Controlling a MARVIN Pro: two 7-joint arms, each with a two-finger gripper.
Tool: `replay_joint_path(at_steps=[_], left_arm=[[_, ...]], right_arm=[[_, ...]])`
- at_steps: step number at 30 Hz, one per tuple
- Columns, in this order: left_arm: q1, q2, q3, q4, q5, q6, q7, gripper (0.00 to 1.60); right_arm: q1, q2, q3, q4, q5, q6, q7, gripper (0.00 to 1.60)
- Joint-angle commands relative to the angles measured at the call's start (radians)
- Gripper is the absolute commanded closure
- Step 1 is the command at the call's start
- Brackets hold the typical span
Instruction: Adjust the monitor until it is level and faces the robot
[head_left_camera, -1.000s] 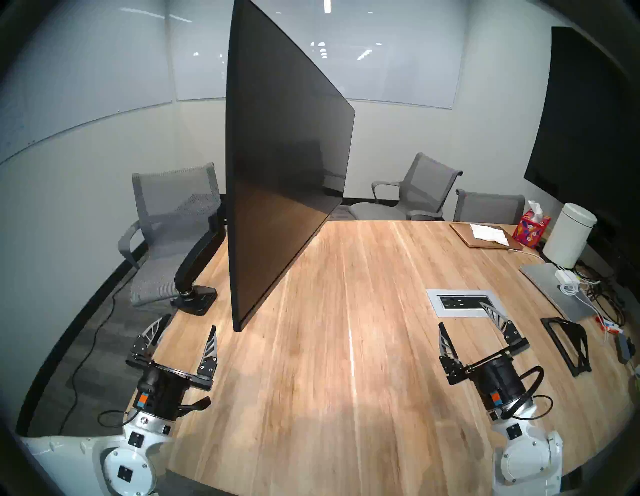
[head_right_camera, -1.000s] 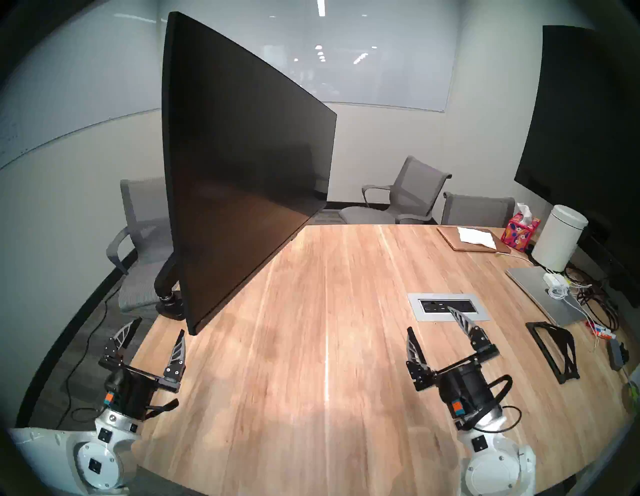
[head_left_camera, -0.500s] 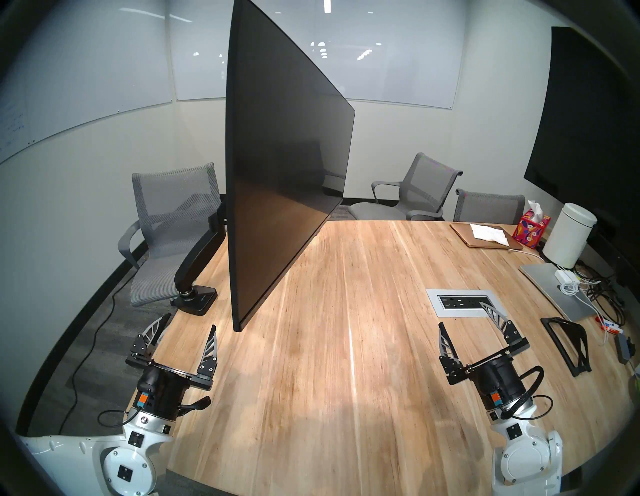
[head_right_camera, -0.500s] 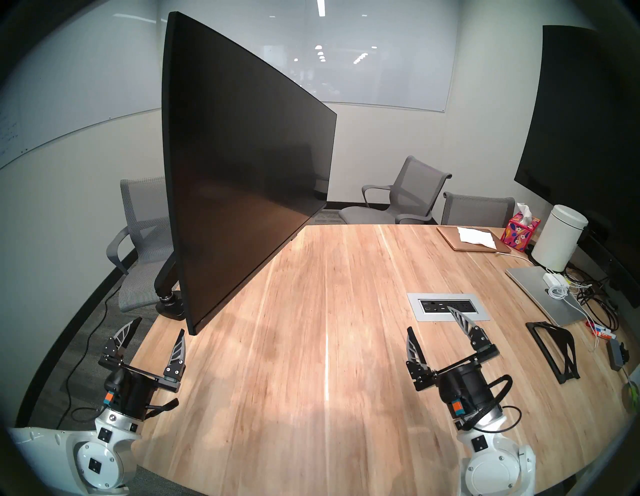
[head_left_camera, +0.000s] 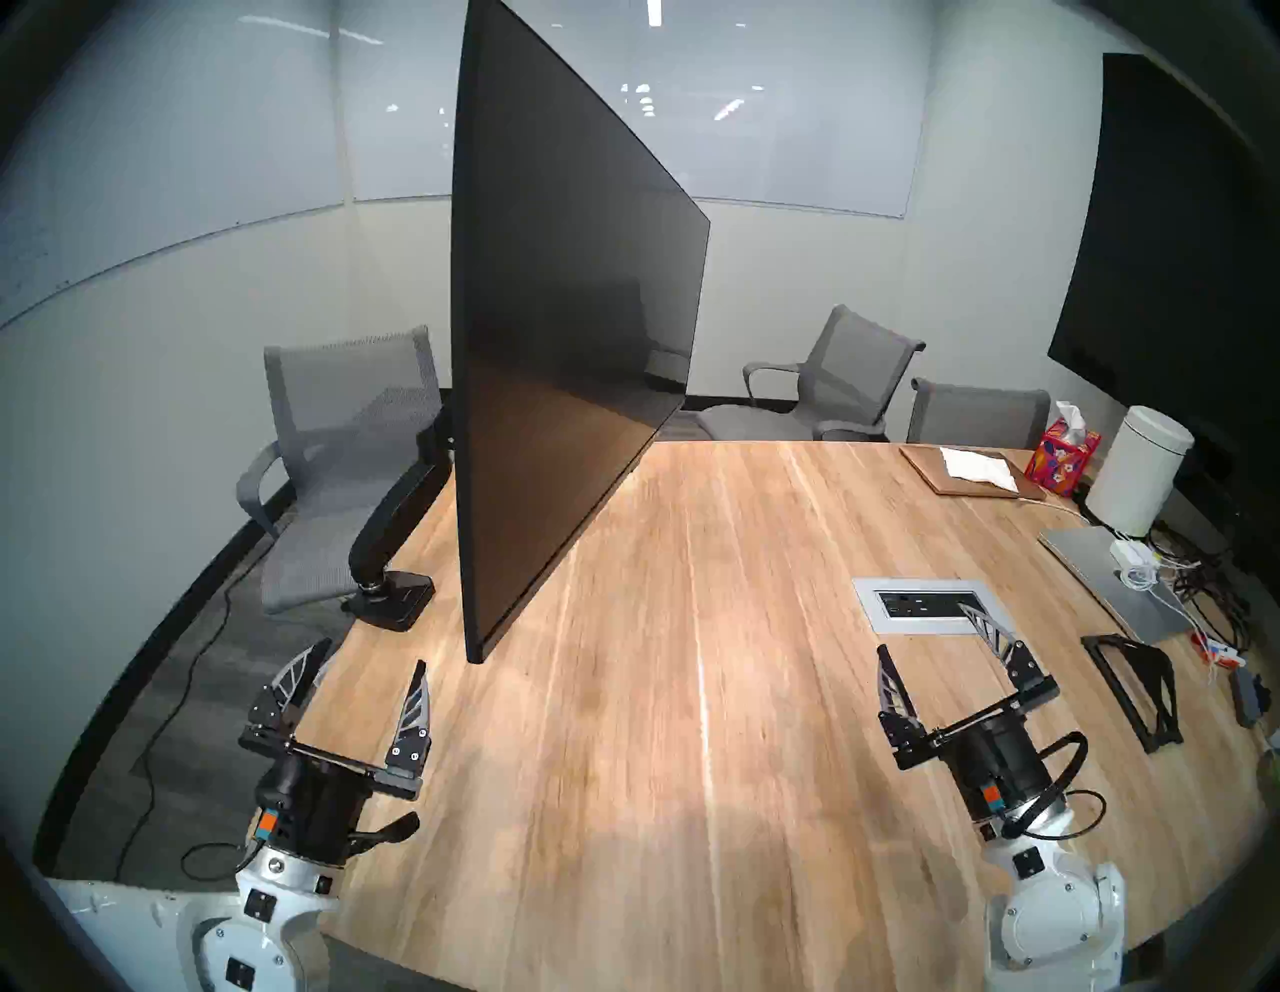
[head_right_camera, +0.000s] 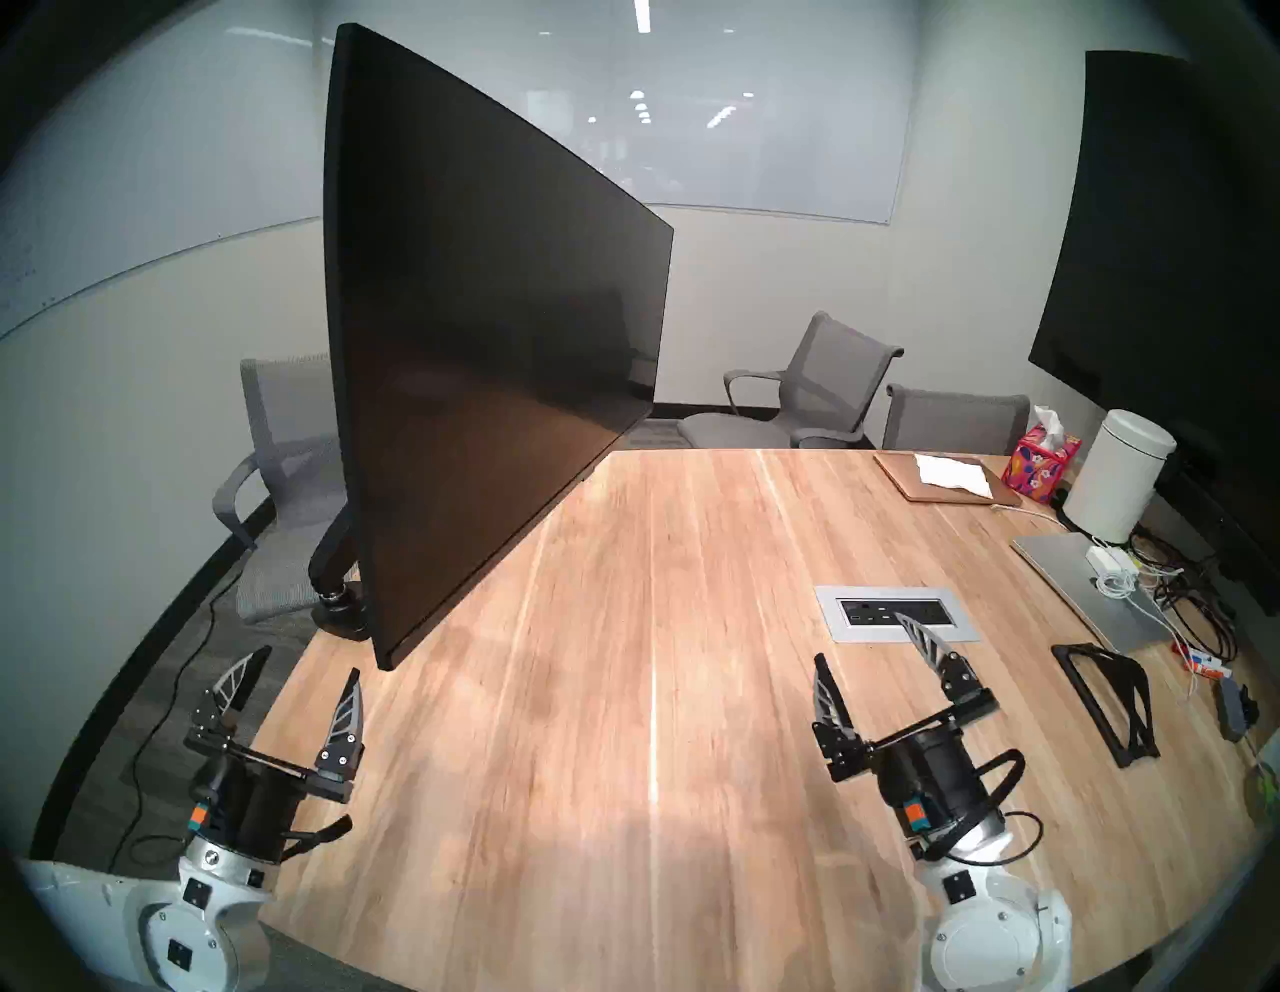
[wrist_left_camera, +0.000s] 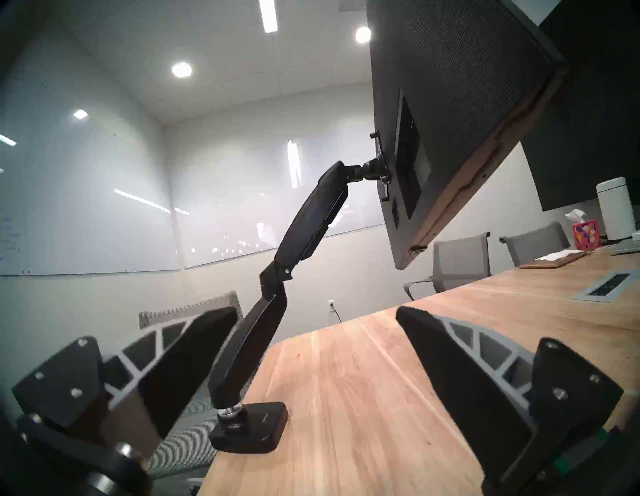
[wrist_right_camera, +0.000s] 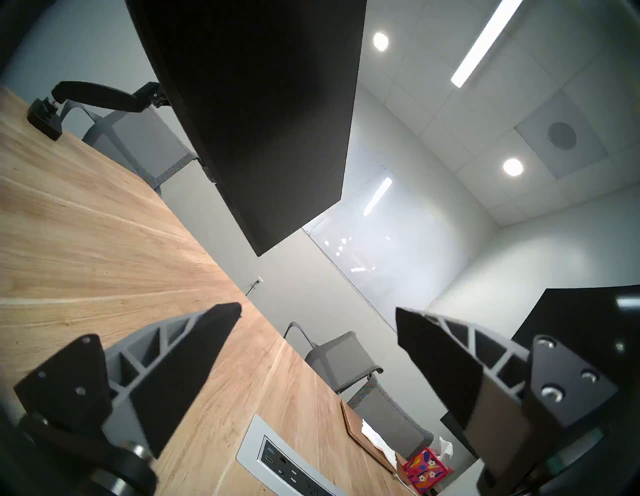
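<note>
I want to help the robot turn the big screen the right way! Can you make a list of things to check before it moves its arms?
1. Left gripper open and empty: ok.
2. Right gripper open and empty: ok.
3. Monitor facing the robot: not ok, it is turned almost edge-on, screen toward the robot's right.
4. Either gripper touching the monitor: not ok, both are apart from it, well above the table.
5. Clamp base sitting on the table edge: ok.
6. Monitor level: cannot tell through the fisheye.
</note>
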Motion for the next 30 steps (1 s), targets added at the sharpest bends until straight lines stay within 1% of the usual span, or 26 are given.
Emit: replay_joint_path(at_steps=[1,5,6,7,8,9,12,13,16,17,18,19,21,22,25,26,27,28,29,30], left_arm=[[0.101,0.065,0.004,-0.068,0.095,0.004,0.104,0.00],[0.143,0.054,-0.010,-0.071,0.134,0.013,0.102,0.00],[0.153,0.055,-0.009,-0.077,0.145,0.015,0.115,0.00],[0.176,0.043,-0.027,-0.080,0.164,0.017,0.106,0.00],[0.176,0.043,-0.027,-0.080,0.164,0.017,0.106,0.00],[0.186,0.030,-0.039,-0.079,0.174,0.017,0.104,0.00],[0.209,0.016,-0.062,-0.078,0.208,0.020,0.124,0.00],[0.216,0.005,-0.078,-0.076,0.212,0.019,0.105,0.00],[0.240,-0.006,-0.104,-0.079,0.254,0.020,0.133,0.00],[0.248,-0.018,-0.120,-0.078,0.256,0.021,0.115,0.00],[0.256,-0.019,-0.126,-0.080,0.267,0.024,0.131,0.00],[0.266,-0.031,-0.143,-0.077,0.282,0.027,0.126,0.00],[0.273,-0.027,-0.151,-0.077,0.307,0.033,0.160,0.00],[0.288,-0.042,-0.177,-0.075,0.308,0.032,0.137,0.00],[0.306,-0.048,-0.209,-0.083,0.340,0.036,0.145,0.00],[0.315,-0.055,-0.226,-0.087,0.342,0.035,0.131,0.00],[0.315,-0.055,-0.226,-0.087,0.342,0.035,0.131,0.00],[0.327,-0.058,-0.245,-0.095,0.362,0.038,0.140,0.00],[0.327,-0.058,-0.245,-0.095,0.362,0.038,0.140,0.00],[0.342,-0.056,-0.261,-0.108,0.372,0.040,0.146,0.00]], right_arm=[[0.003,-0.001,0.000,-0.021,0.006,-0.002,-0.004,0.00],[0.003,-0.001,0.000,-0.021,0.006,-0.002,-0.004,0.00],[0.003,-0.001,0.000,-0.021,0.006,-0.002,-0.004,0.00],[0.003,-0.001,0.000,-0.020,0.006,-0.002,-0.004,0.00],[0.003,-0.001,0.000,-0.020,0.006,-0.002,-0.004,0.00],[0.003,-0.001,0.000,-0.020,0.006,-0.003,-0.004,0.00],[0.003,-0.001,0.000,-0.020,0.006,-0.003,-0.004,0.00],[0.003,-0.001,0.000,-0.020,0.006,-0.003,-0.004,0.00],[0.003,-0.001,0.000,-0.020,0.006,-0.003,-0.004,0.00],[0.003,-0.001,0.000,-0.020,0.006,-0.003,-0.004,0.00],[0.003,-0.001,0.000,-0.020,0.006,-0.003,-0.004,0.00],[0.003,-0.001,0.000,-0.020,0.006,-0.003,-0.004,0.00],[0.003,-0.002,0.000,-0.020,0.006,-0.003,-0.004,0.00],[0.003,-0.002,0.000,-0.020,0.006,-0.003,-0.004,0.00],[0.003,-0.002,0.000,-0.020,0.006,-0.003,-0.004,0.00],[0.003,-0.002,0.000,-0.020,0.006,-0.003,-0.004,0.00],[0.003,-0.002,0.000,-0.020,0.006,-0.003,-0.004,0.00],[0.003,-0.002,0.000,-0.020,0.006,-0.003,-0.004,0.00],[0.003,-0.002,0.000,-0.020,0.006,-0.003,-0.004,0.00],[0.003,-0.002,0.000,-0.020,0.006,-0.003,-0.004,0.00]])
